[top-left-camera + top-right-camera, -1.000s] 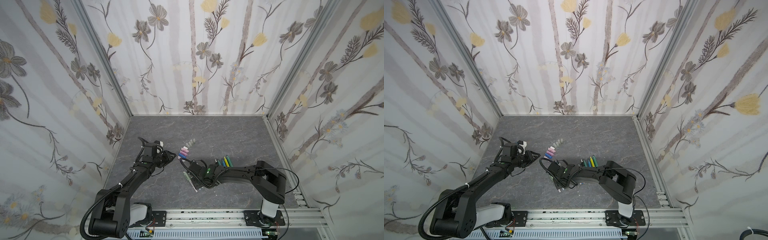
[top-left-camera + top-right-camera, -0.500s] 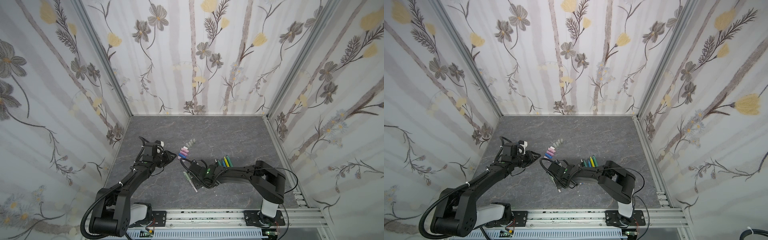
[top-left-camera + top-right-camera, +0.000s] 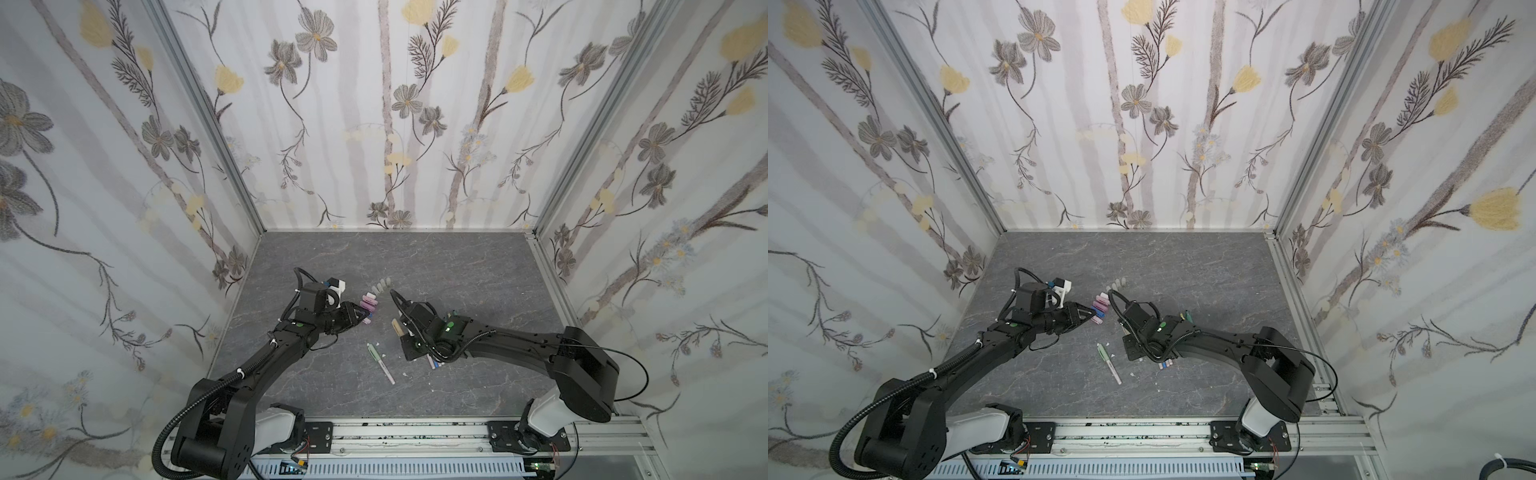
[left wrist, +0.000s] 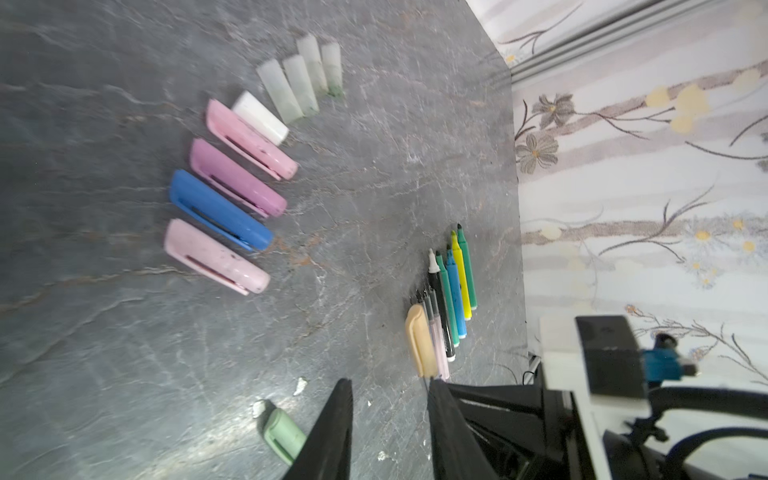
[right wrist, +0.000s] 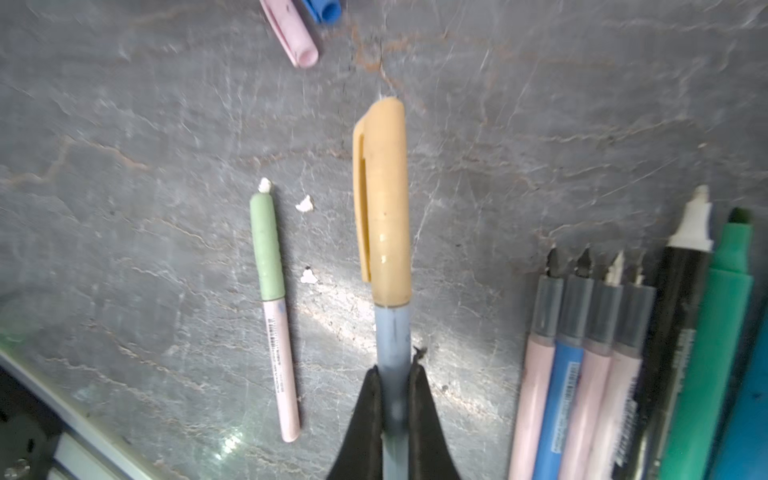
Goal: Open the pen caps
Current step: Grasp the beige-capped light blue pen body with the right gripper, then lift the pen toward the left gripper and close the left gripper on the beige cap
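R gripper (image 5: 395, 374) clamped on the blue-grey barrel of peach-capped pen (image 5: 392, 332). Grip sits low on the shaft, so peach cap (image 5: 384, 199) sticks out free for the other arm to pull. L gripper (image 4: 388, 399) jaws apart, empty, near that cap end, prob lining up the pull. Beyond the cap end: fanned row of pulled caps (image 4: 232, 208), smooth pastel plastic w/ clips, plus frosted translucent stubs. Just beside the held pen: uncapped pens (image 5: 623, 353) racked parallel, felt tips bare. On its other side: green-capped pen (image 5: 272, 299), flat on slate-look table (image 5: 540, 104), cap on. Looks like 2 caps left.
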Tool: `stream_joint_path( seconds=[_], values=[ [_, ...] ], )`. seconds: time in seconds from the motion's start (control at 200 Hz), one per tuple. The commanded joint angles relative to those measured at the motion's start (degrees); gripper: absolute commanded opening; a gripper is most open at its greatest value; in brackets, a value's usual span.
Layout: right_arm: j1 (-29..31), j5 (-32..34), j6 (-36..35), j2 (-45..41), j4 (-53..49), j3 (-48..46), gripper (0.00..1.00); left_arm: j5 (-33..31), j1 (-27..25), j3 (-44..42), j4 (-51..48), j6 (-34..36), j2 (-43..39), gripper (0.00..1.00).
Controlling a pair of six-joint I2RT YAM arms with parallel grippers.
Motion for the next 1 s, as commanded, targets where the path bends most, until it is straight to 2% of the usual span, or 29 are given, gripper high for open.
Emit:
stream_joint_path(
  seconds=[0.0,0.525,0.994],
  values=[
    [-1.4,-2.4,-1.4,-2.2,2.0,0.3,0.0,-0.6,-3.1,0.8,3.4,-2.8,0.8,0.31],
    [-3.2,-6.1,-0.6,-4.5,6.0,-0.1,0.0,-2.6,-10.4,3.7,10.3,-7.5,6.5,0.32],
    [-3.2,-8.9,-0.3,-4.4,7.8,-0.2,0.0,-3.2,-12.0,5.9,13.3,-8.6,11.0,0.31]
  ],
)
